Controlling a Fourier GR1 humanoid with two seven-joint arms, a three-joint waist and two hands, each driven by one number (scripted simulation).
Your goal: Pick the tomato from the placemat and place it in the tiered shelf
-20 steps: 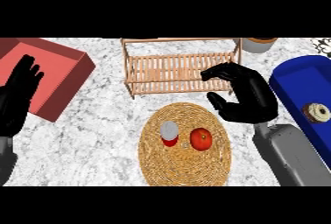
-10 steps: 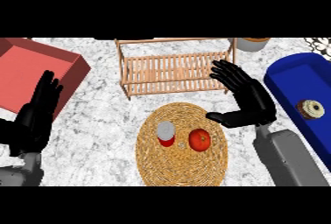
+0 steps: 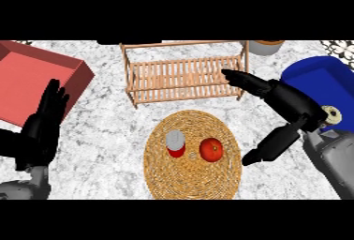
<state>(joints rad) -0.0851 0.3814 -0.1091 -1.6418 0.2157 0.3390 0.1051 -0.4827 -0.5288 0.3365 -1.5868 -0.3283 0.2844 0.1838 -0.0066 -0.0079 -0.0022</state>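
A red tomato (image 3: pixel 211 149) lies on the round woven placemat (image 3: pixel 194 178), right of a small red can with a grey lid (image 3: pixel 175 143). The wooden tiered shelf (image 3: pixel 183 79) stands behind the placemat, with nothing on its slats. My right hand (image 3: pixel 287 105) hangs open to the right of the placemat, fingers stretched toward the shelf's right end and thumb pointing down toward the mat's right edge. It does not touch the tomato. At the left edge my left hand (image 3: pixel 41 129) rests open, fingers up.
A red box (image 3: pixel 34 77) sits at the far left. A blue container (image 3: pixel 325 79) stands at the right with a small ring-shaped thing (image 3: pixel 334 115) beside my right wrist. A grey pot (image 3: pixel 265 47) stands behind the shelf's right end.
My right hand has spread its fingers and shifted right and slightly lower, its thumb now pointing down beside the placemat. The left hand has drifted inward and lower. The tomato has not moved.
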